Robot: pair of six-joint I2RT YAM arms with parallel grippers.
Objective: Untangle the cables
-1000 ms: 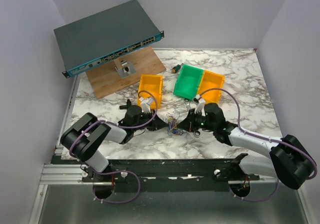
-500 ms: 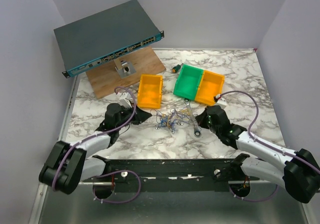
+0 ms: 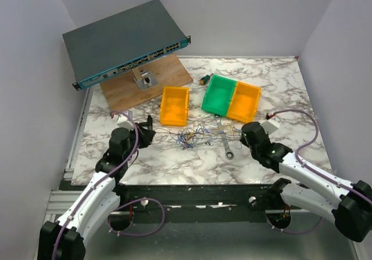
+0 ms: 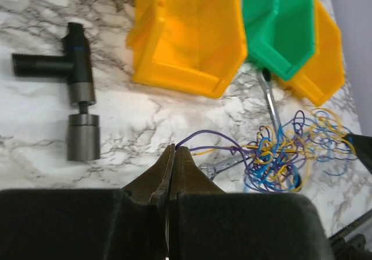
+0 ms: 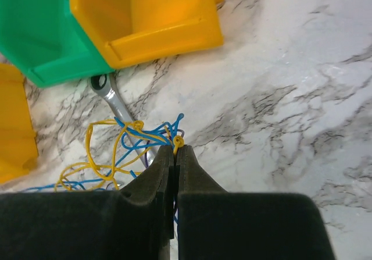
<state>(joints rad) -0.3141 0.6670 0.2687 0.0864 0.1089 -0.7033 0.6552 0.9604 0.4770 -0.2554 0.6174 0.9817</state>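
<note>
Cables: a loose tangle of hair-thin blue, yellow, orange and purple wires, lying on the white marble-patterned counter between the 2 arms, just in front of the yellow plastic bin and the green plastic bin.
Layout: a dense clump in the middle, with single strands running out sideways to each gripper; some loops lie across the silver metal wrench.
Handling: judged almost weightless, limp and springy. The loops are likely to catch on one another and on the wrench. Wire this thin could slip out of a pinch, and could kink or snap if jerked.
Where to hold: best on an outer single strand or a free end, not the clump, so that a pull opens the loops rather than tightening them.
Left gripper: fingers pressed together, pinching purple and yellow strands at the very tips.
Right gripper: fingers closed on a yellow and blue strand, right at a small yellow kink.
Left arm pose: low and stretched forward, wrist close to the counter, pointing right toward the tangle.
Right arm pose: mirrored, low, pointing left, well apart from the left.
</note>
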